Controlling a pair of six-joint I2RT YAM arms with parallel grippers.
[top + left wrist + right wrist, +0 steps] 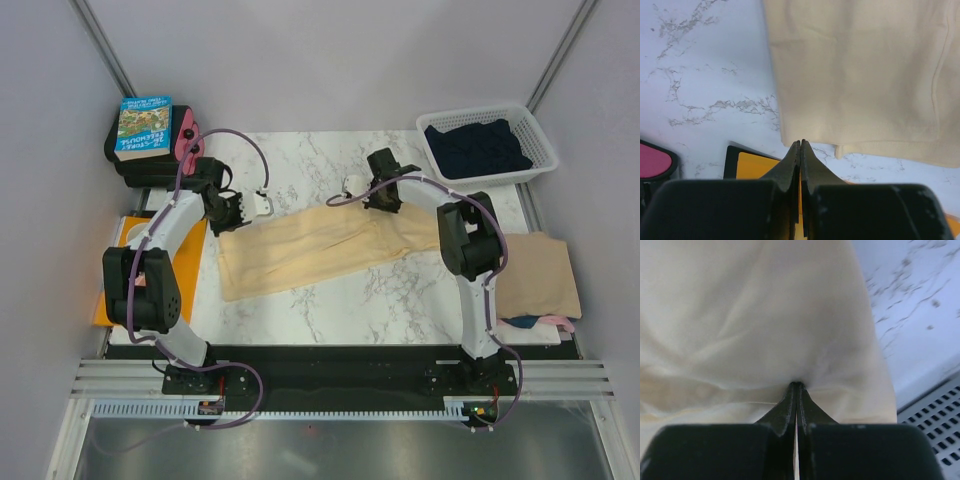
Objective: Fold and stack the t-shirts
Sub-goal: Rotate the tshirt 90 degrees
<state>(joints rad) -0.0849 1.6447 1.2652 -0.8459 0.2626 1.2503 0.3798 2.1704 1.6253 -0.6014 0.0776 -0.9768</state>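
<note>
Left gripper (800,144) has its fingers pressed tight together, and the tips hover well above the hem of the pale yellow t-shirt (310,245). It looks like it's not holding any of the cloth. Right under and a bit behind those tips there's the corner of the orange sheet (757,165) with its dark border, lying on the marble table (400,300).

Right gripper (796,385) has its jaws closed too, but with the yellow fabric bunched and puckered right at the tips, so that one's clearly got a pinch of shirt. The shirt fills nearly everything ahead of it in its wrist view.

From the top view, the shirt lies as a long band across the table between the two grippers, sagging toward the near side.

Off to the outer side of the right gripper and nearer the bases is the tan t-shirt (535,275), folded, with a sliver of pink t-shirt (560,321) poking out beneath it. Further out past the right gripper, a white basket (540,140) holds the dark navy t-shirt (478,148). Beyond the left gripper there's a book (145,128).
</note>
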